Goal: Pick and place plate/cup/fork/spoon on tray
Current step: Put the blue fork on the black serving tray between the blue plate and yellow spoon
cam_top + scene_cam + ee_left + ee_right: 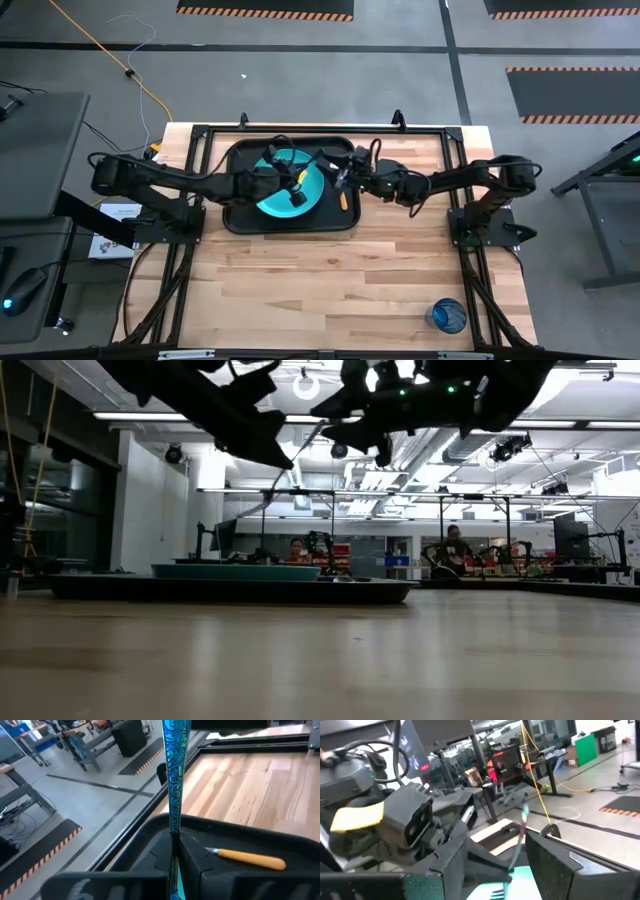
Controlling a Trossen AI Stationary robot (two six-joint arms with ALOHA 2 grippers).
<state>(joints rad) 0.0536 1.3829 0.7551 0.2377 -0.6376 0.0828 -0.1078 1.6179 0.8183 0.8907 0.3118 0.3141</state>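
Turquoise plate (290,185), black tray (232,214), seemingly swirl-patterned blue fork (175,775), orange-handled spoon (248,859).

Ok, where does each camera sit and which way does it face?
High: above the table, looking straight down; both arms over the tray.
Low: tabletop height, level toward the tray's side; arms overhead.
Left wrist: past the left gripper, shut on the fork, toward the spoon.
Right wrist: past the open right gripper, toward the left gripper.
Shared: high and left wrist both show the spoon.
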